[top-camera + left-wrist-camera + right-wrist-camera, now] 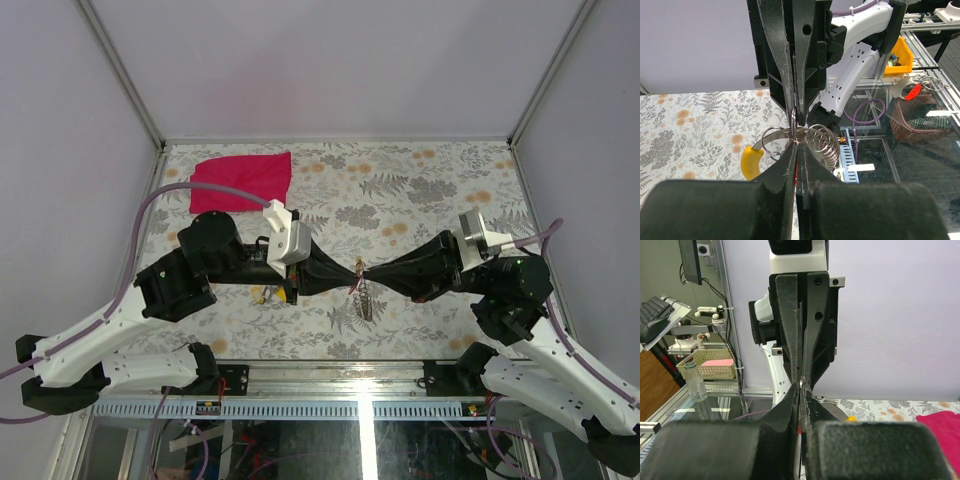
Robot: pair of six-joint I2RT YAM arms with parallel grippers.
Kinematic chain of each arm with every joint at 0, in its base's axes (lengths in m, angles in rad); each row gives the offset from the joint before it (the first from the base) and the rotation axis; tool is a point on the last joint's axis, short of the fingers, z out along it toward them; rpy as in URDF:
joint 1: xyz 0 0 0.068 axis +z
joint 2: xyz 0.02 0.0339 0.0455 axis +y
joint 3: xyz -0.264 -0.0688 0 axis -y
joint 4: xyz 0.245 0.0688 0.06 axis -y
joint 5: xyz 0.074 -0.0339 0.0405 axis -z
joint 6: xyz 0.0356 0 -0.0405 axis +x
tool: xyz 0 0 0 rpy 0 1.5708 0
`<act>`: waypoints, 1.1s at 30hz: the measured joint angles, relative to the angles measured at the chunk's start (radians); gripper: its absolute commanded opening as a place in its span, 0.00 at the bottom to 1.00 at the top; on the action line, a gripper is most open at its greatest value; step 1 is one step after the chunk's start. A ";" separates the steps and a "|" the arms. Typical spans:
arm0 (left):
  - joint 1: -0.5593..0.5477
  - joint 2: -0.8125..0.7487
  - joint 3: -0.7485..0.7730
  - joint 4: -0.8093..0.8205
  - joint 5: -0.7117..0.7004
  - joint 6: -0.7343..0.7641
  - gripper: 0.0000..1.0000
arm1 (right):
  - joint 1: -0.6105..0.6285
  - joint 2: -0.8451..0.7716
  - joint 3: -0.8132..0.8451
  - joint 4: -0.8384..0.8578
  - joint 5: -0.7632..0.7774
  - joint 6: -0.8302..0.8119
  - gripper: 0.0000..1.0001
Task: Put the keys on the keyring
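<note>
My left gripper (350,272) and right gripper (368,271) meet tip to tip above the table's middle, both shut. In the left wrist view my left gripper (797,145) pinches the keyring (773,142) where its rings meet a silvery coil (823,142). A key with a yellow head (751,162) hangs from the ring on the far side. My right gripper (801,390) nips a small ring (801,383) at its tips. The coil and a reddish key (355,290) dangle below the tips. A red sliver shows in the gap between each gripper's jaws. The other keys are hidden.
A red cloth (243,180) lies at the back left of the flowered table (430,190). A small yellow item (262,293) shows under the left arm. Glass panels and the metal rail (330,408) run along the near edge.
</note>
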 measured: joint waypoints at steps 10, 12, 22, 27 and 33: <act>0.000 -0.009 -0.039 0.060 -0.032 -0.031 0.00 | 0.000 -0.015 -0.045 0.056 0.075 0.027 0.00; 0.000 -0.011 -0.050 0.078 -0.040 -0.039 0.00 | 0.000 -0.017 -0.054 0.071 0.092 0.035 0.00; 0.000 -0.032 -0.132 0.198 -0.104 -0.111 0.00 | 0.000 -0.028 -0.090 0.101 0.177 0.044 0.00; 0.000 -0.030 -0.142 0.218 -0.132 -0.134 0.00 | 0.001 -0.034 -0.103 0.109 0.218 0.045 0.00; 0.000 -0.030 -0.171 0.267 -0.158 -0.163 0.00 | 0.001 -0.037 -0.118 0.124 0.254 0.045 0.00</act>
